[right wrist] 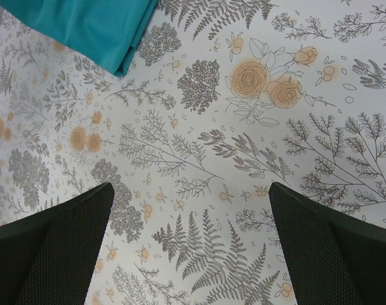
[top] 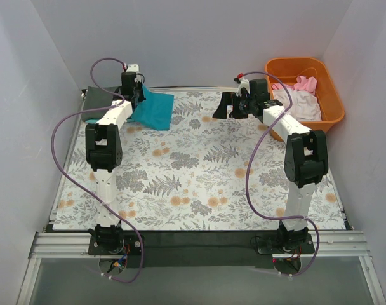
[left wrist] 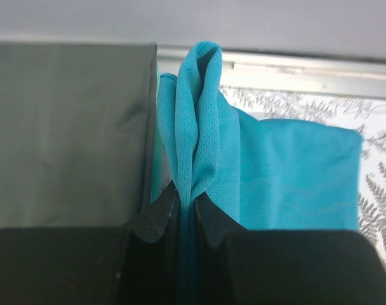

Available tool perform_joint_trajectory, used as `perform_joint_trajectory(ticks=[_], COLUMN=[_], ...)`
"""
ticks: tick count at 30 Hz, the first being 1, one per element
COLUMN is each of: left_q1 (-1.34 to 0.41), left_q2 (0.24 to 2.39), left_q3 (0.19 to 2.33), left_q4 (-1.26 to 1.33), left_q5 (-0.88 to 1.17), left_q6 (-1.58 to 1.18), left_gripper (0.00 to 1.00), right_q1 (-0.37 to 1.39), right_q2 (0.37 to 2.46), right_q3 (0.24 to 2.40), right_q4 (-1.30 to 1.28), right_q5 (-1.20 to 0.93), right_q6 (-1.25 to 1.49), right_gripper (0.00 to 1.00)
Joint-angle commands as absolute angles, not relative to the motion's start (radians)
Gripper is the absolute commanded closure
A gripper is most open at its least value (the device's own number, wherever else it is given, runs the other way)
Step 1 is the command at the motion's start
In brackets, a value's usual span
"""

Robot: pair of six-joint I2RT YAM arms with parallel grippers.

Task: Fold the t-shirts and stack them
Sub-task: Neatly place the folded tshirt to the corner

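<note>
A folded teal t-shirt (top: 153, 108) lies at the far left of the floral covering; it also shows in the left wrist view (left wrist: 288, 171) and the right wrist view (right wrist: 85, 25). My left gripper (top: 137, 95) is shut on a bunched fold of the teal shirt (left wrist: 194, 127), lifting that edge. A dark grey shirt (left wrist: 66, 127) lies to the left of it, partly hidden under the arm in the top view. My right gripper (top: 230, 107) is open and empty above the covering, right of the teal shirt. White and pink shirts (top: 298, 95) lie in the orange tub.
The orange tub (top: 329, 95) stands at the far right corner beside the right arm. The floral table covering (top: 199, 184) spans the table between the arms. Walls close in on three sides.
</note>
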State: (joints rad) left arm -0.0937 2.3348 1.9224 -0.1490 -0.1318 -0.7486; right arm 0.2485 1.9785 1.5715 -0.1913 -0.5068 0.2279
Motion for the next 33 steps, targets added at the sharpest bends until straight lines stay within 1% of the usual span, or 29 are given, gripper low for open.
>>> perform_joint_trajectory(ticks=[1,15,25,33], left_q1=[-0.091,-0.049,-0.034,-0.029], left_q2=[2.324,2.355,2.344,2.301], left_q3=[1.988,2.108,2.112,2.094], left_q4=[-0.108,-0.046,0.024,0.034], left_q5=[-0.15,-0.192,-0.19,-0.17], left_q6=[-0.683,-0.601,-0.509,-0.472], left_gripper=[0.97,0.98,0.99,0.98], right_q1=[0.244,0.244,0.244,0.244], right_q2=[1.963,1.979,1.983,1.991], right_q3=[1.571,1.568,1.563,1.571], right_q4=[-0.186,-0.186,-0.186,-0.186], right_q5=[-0.537,-0.551,-0.554,-0.552], right_q6=[0.215,0.219,0.222,0.227], right_gripper=[0.02,0.02,0.02,0.02])
